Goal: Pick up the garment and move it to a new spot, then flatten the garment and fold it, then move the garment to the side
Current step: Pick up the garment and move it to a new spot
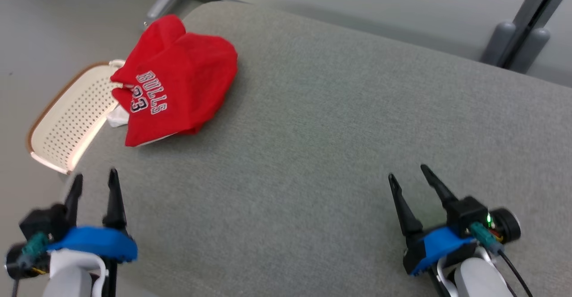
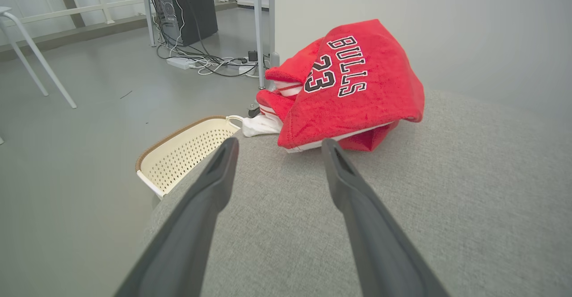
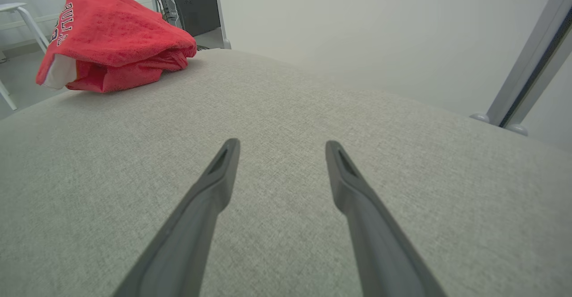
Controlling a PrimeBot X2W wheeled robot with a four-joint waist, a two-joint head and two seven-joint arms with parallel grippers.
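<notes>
Looks like step zero: nothing picked, flattened or folded yet. Seeing garment [image 1: 178,80] bunched in a red heap at far-left corner of grey pad [image 1: 321,154], one edge hanging over toward basket [image 1: 67,118] beside the pad. Reading left gripper [image 1: 95,174] as spread wide and empty, low at near-left edge of pad, aimed at the heap, near but not touching. Same for right gripper [image 1: 406,171]: wide apart, holding nothing, near-right, well apart from garment. Leaves the whole job by my judgement: pickup, relocate, flatten, fold, shift aside. Probably easiest to start with left arm.
</notes>
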